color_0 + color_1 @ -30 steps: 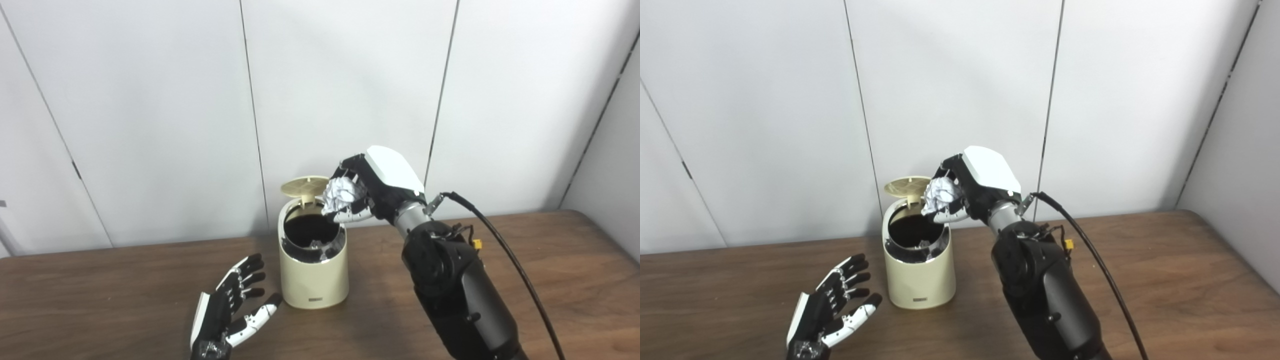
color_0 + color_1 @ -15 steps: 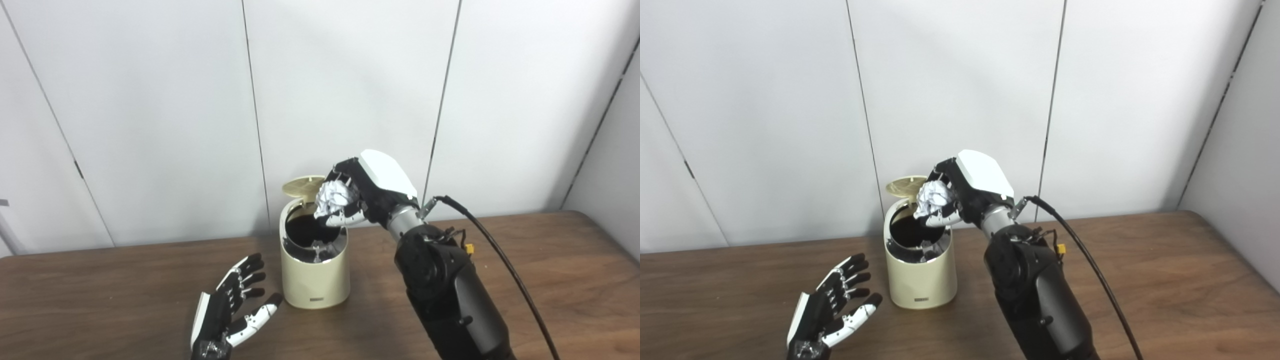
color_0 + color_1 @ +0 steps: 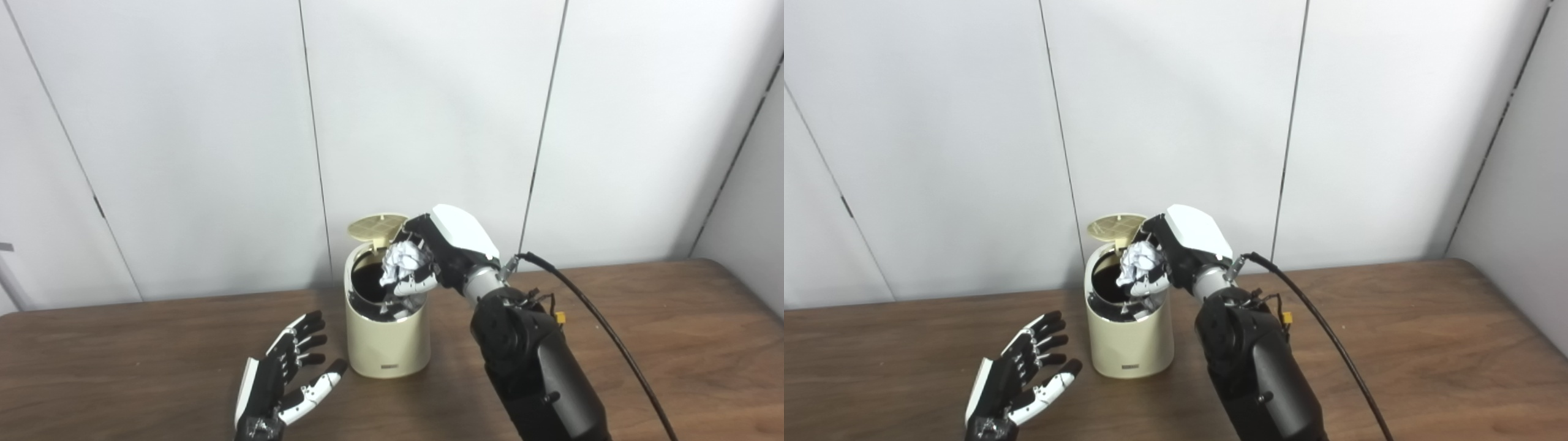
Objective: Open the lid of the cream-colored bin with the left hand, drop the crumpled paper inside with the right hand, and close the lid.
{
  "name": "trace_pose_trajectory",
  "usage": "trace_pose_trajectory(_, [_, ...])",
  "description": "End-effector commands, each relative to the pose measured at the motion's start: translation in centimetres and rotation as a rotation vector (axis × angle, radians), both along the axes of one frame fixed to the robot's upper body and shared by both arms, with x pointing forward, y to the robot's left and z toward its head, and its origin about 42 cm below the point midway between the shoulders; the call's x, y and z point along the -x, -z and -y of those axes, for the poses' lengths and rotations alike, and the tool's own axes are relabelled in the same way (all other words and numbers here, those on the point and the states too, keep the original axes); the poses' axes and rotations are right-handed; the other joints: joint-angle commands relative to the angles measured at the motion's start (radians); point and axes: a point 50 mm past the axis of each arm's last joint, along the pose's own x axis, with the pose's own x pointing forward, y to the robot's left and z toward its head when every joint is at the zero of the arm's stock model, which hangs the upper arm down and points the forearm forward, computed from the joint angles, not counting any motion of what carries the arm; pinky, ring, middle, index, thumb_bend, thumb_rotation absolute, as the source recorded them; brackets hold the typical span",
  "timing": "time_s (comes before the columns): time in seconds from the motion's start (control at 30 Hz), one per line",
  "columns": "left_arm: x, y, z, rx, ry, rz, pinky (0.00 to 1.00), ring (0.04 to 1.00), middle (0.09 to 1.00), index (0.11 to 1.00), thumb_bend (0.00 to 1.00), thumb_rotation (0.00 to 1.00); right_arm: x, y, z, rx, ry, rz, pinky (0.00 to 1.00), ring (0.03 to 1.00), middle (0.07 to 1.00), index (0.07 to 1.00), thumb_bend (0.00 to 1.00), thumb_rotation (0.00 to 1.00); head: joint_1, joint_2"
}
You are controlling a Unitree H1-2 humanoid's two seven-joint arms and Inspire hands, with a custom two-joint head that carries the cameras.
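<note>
One white crumpled paper [image 3: 401, 262] gripped over the open cream bin [image 3: 386, 334].

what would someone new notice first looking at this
First, the right hand at the middle of the scene, shut on a ball of crumpled paper just above the open mouth of the cream-colored bin. The bin's lid stands flipped up at the back. Lower left, the left hand waits open beside the bin over the wooden table.

Bin [image 3: 386, 334] on table [image 3: 674, 318], wall [image 3: 184, 122] behind
</note>
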Motion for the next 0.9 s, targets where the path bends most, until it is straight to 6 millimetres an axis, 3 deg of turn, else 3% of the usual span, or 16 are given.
trace_pose_trajectory(0.0, [-0.5, -2.2, 0.5, 0.026, 0.007, 0.084, 0.7, 0.789, 0.832, 0.874, 0.62, 0.16, -0.3, -2.1, -0.6, -0.013, 0.001, 0.069, 0.31, 0.412, 0.497, 0.505, 0.5, 0.0, 0.002, 0.004])
trace_pose_trajectory(0.63, [-0.4, -2.2, 0.6, 0.014, 0.003, 0.081, 0.71, 0.789, 0.832, 0.871, 0.61, 0.15, -0.5, -1.4, -1.8, -0.03, -0.009, 0.04, 0.32, 0.418, 0.503, 0.513, 0.5, 0.0, 0.004, 0.005])
trace_pose_trajectory(0.77, [-0.4, -2.2, 0.5, 0.021, 0.005, 0.083, 0.71, 0.79, 0.831, 0.869, 0.62, 0.15, -0.3, -1.4, -1.8, 0.007, -0.007, 0.028, 0.29, 0.395, 0.488, 0.545, 0.5, 0.0, 0.002, 0.004])
trace_pose_trajectory(0.83, [-0.4, -2.2, 0.5, 0.022, 0.006, 0.083, 0.71, 0.789, 0.83, 0.869, 0.62, 0.15, -0.3, -1.4, -1.7, 0.027, -0.005, 0.028, 0.24, 0.406, 0.507, 0.502, 0.52, 0.0, 0.002, 0.005])
trace_pose_trajectory(0.87, [-0.4, -2.2, 0.5, 0.021, 0.006, 0.082, 0.71, 0.791, 0.832, 0.871, 0.62, 0.15, -0.3, -1.5, -1.7, 0.035, -0.004, 0.026, 0.26, 0.394, 0.491, 0.523, 0.52, 0.0, 0.003, 0.006])
